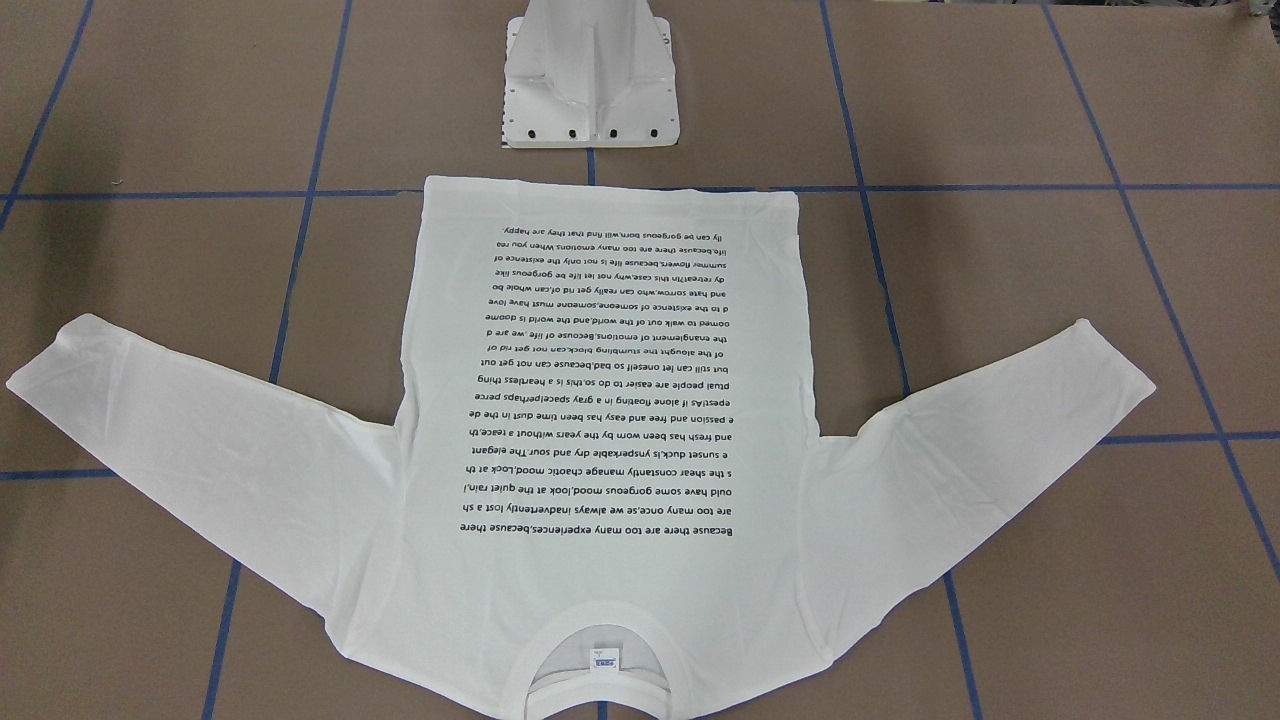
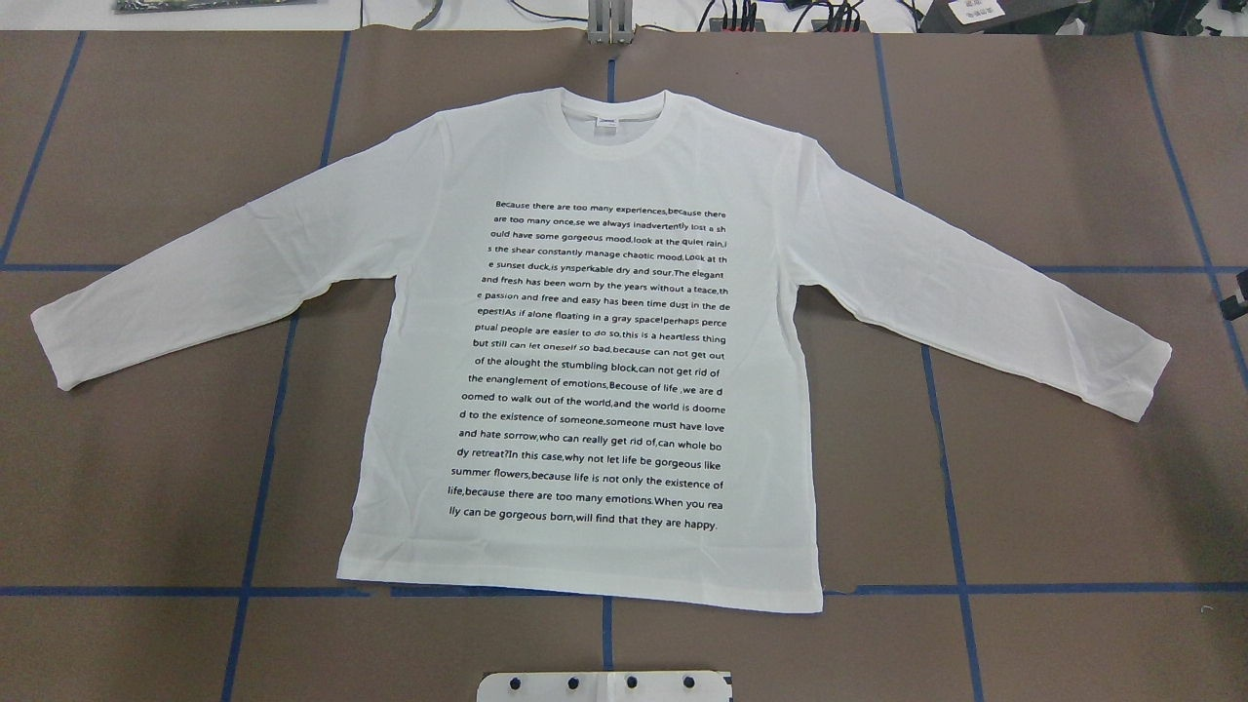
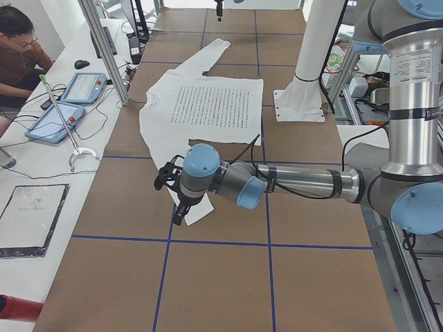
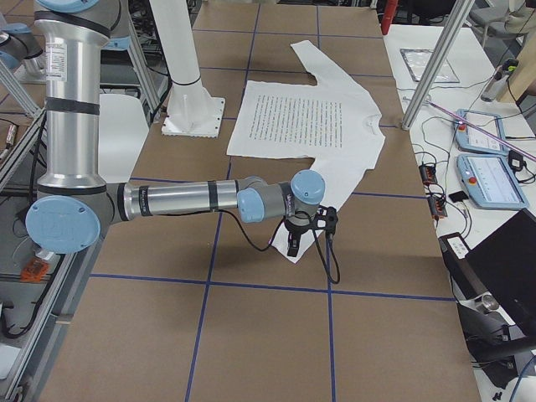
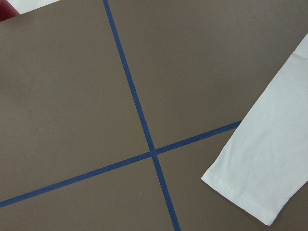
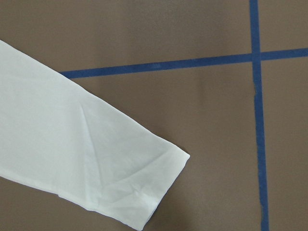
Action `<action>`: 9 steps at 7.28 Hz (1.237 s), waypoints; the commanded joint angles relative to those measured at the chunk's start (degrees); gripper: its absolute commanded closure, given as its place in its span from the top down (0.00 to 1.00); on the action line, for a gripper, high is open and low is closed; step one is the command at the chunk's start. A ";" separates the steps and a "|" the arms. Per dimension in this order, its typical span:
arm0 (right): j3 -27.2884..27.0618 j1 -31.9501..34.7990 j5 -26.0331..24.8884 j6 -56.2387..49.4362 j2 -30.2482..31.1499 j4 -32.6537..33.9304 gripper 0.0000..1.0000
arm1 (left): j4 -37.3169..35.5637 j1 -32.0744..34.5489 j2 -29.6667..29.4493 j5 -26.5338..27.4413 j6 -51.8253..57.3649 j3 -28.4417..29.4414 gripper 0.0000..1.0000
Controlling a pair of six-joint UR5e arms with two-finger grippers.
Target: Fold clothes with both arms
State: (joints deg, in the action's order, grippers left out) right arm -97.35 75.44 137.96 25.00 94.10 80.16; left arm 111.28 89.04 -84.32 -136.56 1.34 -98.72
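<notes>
The white long-sleeved T-shirt [image 2: 595,341] lies flat and face up on the brown table, both sleeves spread out. Its collar [image 2: 612,125] is on the far side from the robot and the block of black text [image 1: 605,385] faces up. My left gripper [image 3: 178,211] hangs over the end of the left sleeve; that cuff [image 5: 260,192] shows in the left wrist view. My right gripper [image 4: 293,244] hangs over the end of the right sleeve, whose cuff [image 6: 130,187] shows in the right wrist view. Both grippers are open. No fingers show in the wrist views.
The white pedestal base [image 1: 590,90] stands just beyond the shirt's hem. Blue tape lines [image 2: 263,429] grid the brown table. Beside the table, tablets [image 3: 83,86] and cables lie on a side bench where a person [image 3: 17,48] sits.
</notes>
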 commanded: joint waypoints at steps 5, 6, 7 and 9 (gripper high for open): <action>15.17 -4.94 -0.24 5.59 -4.72 -14.85 0.86 | 0.08 0.00 0.04 -0.02 -0.11 0.19 1.00; 15.69 -5.21 -0.24 5.58 -4.63 -14.86 0.85 | 0.08 0.00 0.04 -0.02 -0.11 0.11 1.00; 16.13 -6.09 -0.32 5.58 -4.72 -14.86 0.85 | 0.08 0.00 0.04 -0.02 -0.11 0.19 1.00; 16.93 -7.23 -0.33 5.58 -5.15 -14.86 0.85 | 0.08 0.00 0.04 -0.02 -0.11 0.28 1.00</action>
State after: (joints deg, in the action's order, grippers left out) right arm -80.83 69.12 137.65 30.59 89.26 65.31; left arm 111.36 89.03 -84.25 -136.58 1.23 -98.51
